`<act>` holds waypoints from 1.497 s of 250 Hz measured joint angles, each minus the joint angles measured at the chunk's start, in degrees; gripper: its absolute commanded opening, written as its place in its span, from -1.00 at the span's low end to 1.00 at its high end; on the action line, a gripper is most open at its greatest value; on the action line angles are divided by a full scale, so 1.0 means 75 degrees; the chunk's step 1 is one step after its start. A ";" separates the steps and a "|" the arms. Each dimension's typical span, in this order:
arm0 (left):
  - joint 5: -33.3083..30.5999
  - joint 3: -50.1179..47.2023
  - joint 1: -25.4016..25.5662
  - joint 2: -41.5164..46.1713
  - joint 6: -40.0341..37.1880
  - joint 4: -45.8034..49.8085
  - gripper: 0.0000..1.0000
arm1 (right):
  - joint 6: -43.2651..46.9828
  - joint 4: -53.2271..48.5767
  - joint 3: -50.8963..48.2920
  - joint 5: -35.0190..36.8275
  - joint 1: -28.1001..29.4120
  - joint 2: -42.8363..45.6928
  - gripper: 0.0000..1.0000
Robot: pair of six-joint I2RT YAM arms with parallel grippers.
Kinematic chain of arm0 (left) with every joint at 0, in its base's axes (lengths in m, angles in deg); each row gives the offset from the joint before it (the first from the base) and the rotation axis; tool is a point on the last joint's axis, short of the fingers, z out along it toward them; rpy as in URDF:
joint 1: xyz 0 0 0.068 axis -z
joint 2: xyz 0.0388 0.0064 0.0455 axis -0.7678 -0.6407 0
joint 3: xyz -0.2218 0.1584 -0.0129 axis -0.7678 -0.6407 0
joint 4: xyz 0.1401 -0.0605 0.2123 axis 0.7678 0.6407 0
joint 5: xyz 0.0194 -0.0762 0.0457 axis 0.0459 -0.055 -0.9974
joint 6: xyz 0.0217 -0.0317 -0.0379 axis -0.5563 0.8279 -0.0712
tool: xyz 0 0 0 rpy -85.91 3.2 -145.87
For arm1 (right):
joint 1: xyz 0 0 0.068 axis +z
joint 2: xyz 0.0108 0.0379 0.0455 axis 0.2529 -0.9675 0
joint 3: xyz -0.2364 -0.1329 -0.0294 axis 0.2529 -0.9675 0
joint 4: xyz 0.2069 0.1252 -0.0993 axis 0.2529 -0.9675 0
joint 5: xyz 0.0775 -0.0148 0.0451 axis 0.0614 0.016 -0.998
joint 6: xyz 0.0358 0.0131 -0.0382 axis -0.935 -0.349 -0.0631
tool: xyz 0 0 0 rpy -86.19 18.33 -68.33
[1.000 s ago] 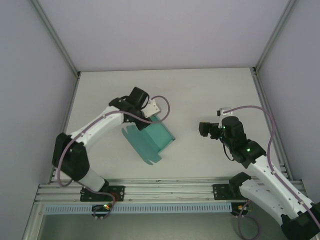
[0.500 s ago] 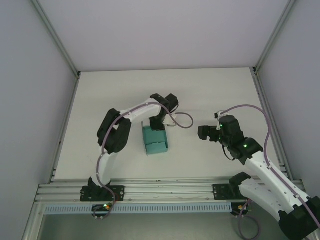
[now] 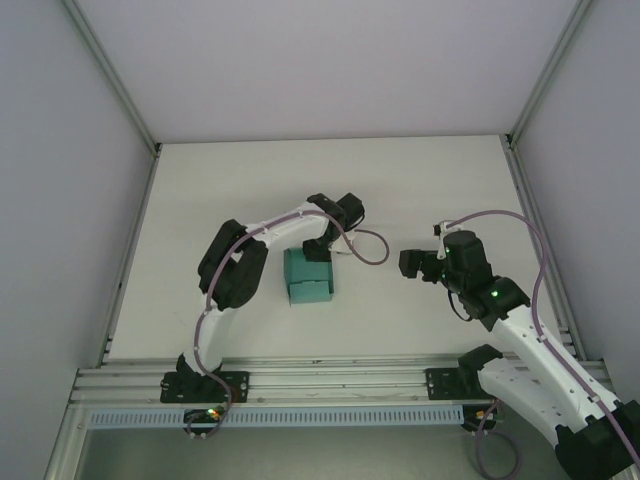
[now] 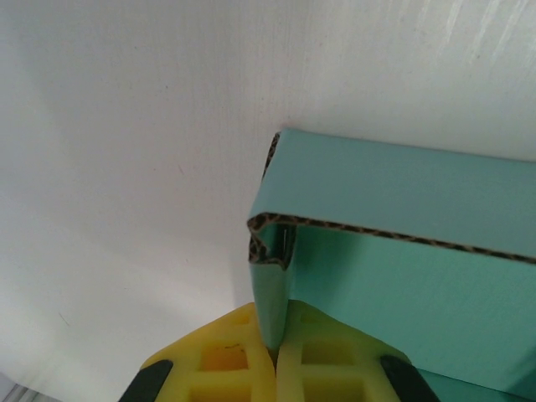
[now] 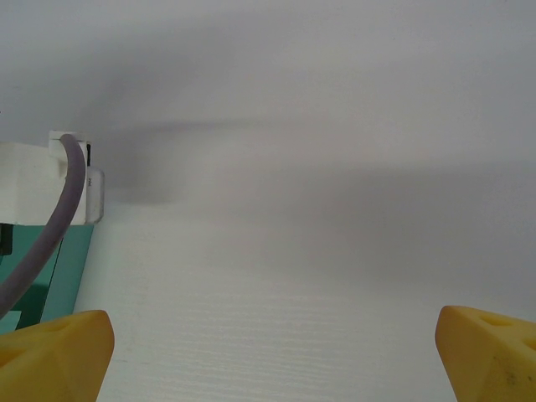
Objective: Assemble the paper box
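We have the left gripper (image 3: 320, 248) clamped on one wall of the teal paper box (image 3: 308, 280). Its yellow pads (image 4: 222, 368) are pressed together with the corrugated card between them, close to a folded corner. The box rests near the middle of the white table (image 3: 430, 180), just in front of that gripper. The right gripper (image 3: 410, 263) hovers well apart to the right, fingers spread wide and holding nothing. Our worry is the thin wall: a pull or twist from this one-sided pinch could crease the card, spring the tucked corner open or drag the box along, since nothing braces its other side. A second ago the card lay left of centre as a splayed sheet with flaps. Now it is a compact box nearer the middle, the left arm has swung over with it, and the right arm has barely shifted.
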 measured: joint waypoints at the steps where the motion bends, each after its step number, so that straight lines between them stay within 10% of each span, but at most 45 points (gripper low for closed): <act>1: -0.0003 -0.0006 0.0000 0.0000 0.0000 -0.0006 -0.87 | 0.0000 0.0000 0.0000 0.0000 0.0000 0.0000 0.99; 64: 0.0265 -0.0358 -0.0108 0.0012 0.0111 -0.0353 -0.46 | -0.0003 0.0000 0.0000 -0.0067 -0.0029 0.0003 0.99; 101: 0.0472 -0.0420 -0.0163 0.0015 0.0090 -0.0393 -0.59 | -0.0003 0.0003 -0.0009 -0.0143 -0.0035 0.0076 0.99; 116: 0.0536 -0.0420 -0.0181 0.0015 0.0087 -0.0405 -1.00 | 0.0000 0.0003 -0.0038 -0.0166 -0.0035 0.0160 0.99; 183: 0.0079 -0.0667 -0.0370 0.0256 0.0583 -0.1285 -1.00 | 0.0029 0.0000 -0.0052 -0.0192 -0.0044 0.0335 0.99; 301: -0.3748 -0.1912 -0.0058 0.4517 0.4841 -0.4065 -1.00 | -0.0300 0.2509 -0.0055 -0.1944 -0.0055 -0.0901 0.99; 375: -0.3739 -0.3241 0.0195 0.5284 0.7790 -0.3888 -1.00 | -0.0592 0.4401 0.0927 -0.3407 0.0323 -0.3273 0.72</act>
